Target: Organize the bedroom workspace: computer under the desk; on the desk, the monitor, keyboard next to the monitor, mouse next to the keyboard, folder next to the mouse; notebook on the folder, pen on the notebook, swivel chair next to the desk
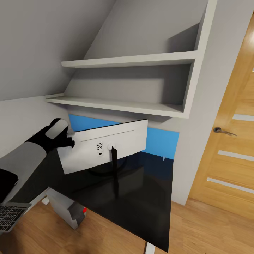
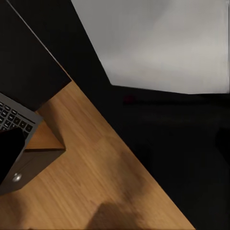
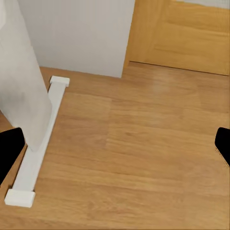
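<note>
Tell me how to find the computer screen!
Look at the shiny black desk under the two white shelves. The monitor stands on it, before the blue back panel. We see its light-grey back and thin black stand; nothing else there stands upright.

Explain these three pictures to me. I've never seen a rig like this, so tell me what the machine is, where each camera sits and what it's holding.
This is a simulated wheeled robot with two arms, steered by a person.

The large picture comes from a camera on its head. It looks down on a glossy black desk where a monitor stands with its pale back towards us. A computer sits on the floor beneath the desk, and a keyboard pokes into the lower corner. The left hand is at the monitor's edge, but I cannot tell whether it grips it.

The other two pictures come from cameras near each wrist. The left wrist view looks past the desk edge to the wooden floor. The right wrist view shows the right hand open and holding nothing, above the floor and a white foot bar.
</note>
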`<state>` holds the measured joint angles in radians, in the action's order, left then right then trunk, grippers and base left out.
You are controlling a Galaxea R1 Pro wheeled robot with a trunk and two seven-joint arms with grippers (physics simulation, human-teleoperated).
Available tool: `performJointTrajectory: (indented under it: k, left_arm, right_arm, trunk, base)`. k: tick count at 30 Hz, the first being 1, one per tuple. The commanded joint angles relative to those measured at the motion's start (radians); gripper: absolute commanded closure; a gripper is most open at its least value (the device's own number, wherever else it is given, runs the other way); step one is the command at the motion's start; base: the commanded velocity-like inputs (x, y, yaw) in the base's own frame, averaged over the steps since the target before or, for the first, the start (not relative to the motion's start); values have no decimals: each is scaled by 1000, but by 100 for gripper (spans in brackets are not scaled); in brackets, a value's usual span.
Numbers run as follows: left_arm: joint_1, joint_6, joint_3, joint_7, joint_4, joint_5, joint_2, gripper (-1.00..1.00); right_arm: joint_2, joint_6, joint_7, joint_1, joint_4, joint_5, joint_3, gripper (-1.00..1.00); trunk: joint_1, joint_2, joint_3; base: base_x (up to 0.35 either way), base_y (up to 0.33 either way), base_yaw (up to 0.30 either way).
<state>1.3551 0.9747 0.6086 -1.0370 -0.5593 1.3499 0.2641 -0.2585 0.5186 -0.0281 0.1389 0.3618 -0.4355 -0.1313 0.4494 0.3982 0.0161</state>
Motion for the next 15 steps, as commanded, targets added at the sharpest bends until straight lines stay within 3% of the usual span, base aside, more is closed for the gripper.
performJointTrajectory:
  k: [1, 3, 4, 7, 9, 15]
  left_arm:
    - [3, 1, 8, -9, -1, 10, 2, -100]
    - [7, -2, 9, -8, -2, 7, 3, -100]
    - [9, -3, 9, -8, -3, 5, 4, -100]
    - [11, -5, 8, -8, -17, 3, 5, -100]
    - [11, -6, 7, -9, -36, 2, 6, -100]
    - [12, -7, 6, -9, -95, 1, 17, -100]
  right_arm:
    - [-12, -27, -3, 1, 30, -13, -2, -100]
    - [-38, -102, -4, 1, 110, -38, 41, -100]
    - [-48, -141, -4, 1, 153, -53, 83, -100]
    - [-58, -194, -4, 1, 224, -69, 156, -100]
    - [-61, -221, -4, 1, 277, -74, 185, -100]
    - [-65, -271, -5, 1, 450, -78, 211, -100]
  trunk:
    - [1, 2, 2]
    - [1, 2, 2]
    - [1, 2, 2]
    - [1, 2, 2]
    - [1, 2, 2]
    - [1, 2, 2]
  base:
    - [0, 0, 0]
    - [0, 0, 0]
    - [0, 0, 0]
    - [0, 0, 0]
    - [0, 0, 0]
    - [0, 0, 0]
